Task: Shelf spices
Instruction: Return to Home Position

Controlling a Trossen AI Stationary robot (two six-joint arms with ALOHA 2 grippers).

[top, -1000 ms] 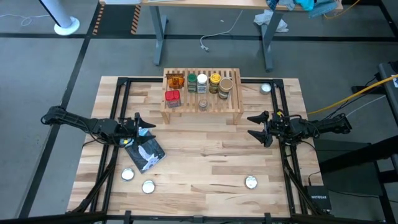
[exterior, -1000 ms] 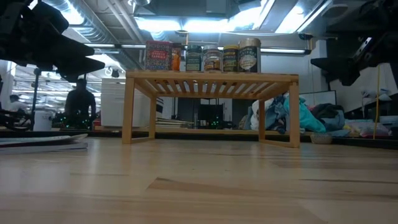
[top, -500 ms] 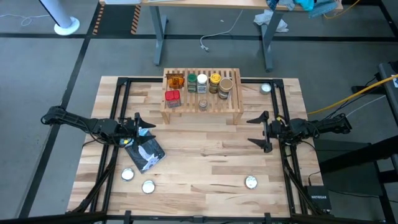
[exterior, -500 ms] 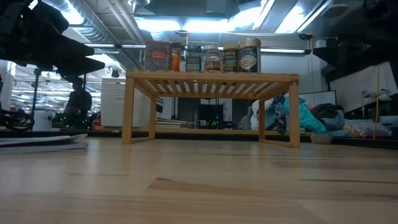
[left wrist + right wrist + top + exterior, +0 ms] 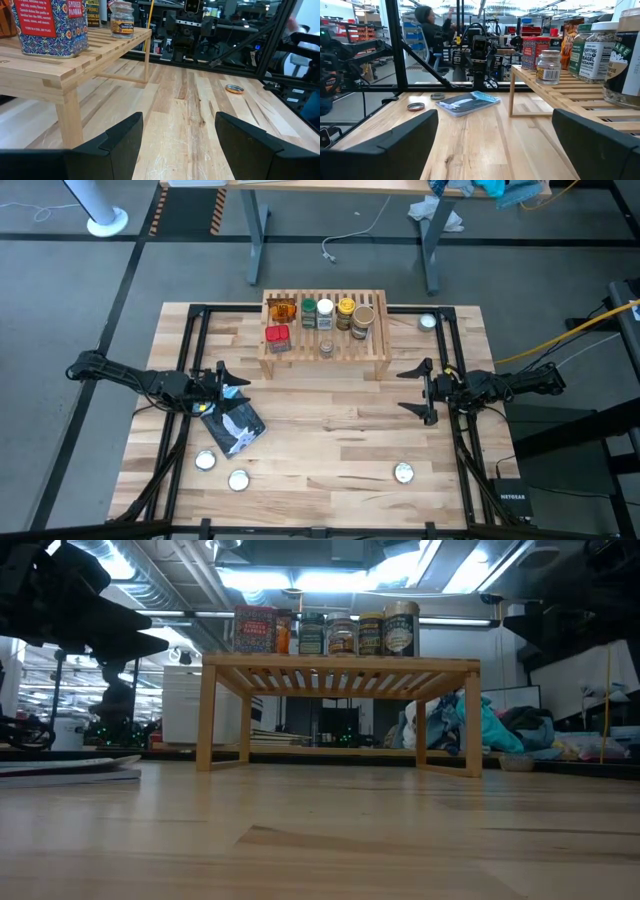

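Standing on slatted light-wood shelf [image 5: 352,348]: cylindrical jars [image 5: 345,313], boxy red tin [image 5: 278,336]. Left end effector [image 5: 232,377], right end effector [image 5: 403,390] flank it, released.

We find the shelf [image 5: 350,359] at the far middle of the worktop [image 5: 330,430]. On its rear step stand a packet [image 5: 283,311] and, to its right, four jars [image 5: 325,312] in a row. On the front step sit a tin [image 5: 278,338] at left and a small jar [image 5: 327,347] midway. A pouch [image 5: 235,426] lies front-left of the shelf, with the left pincer [image 5: 228,378] above its far end. The right pincer [image 5: 412,391] hangs opposite, at the worktop's right.
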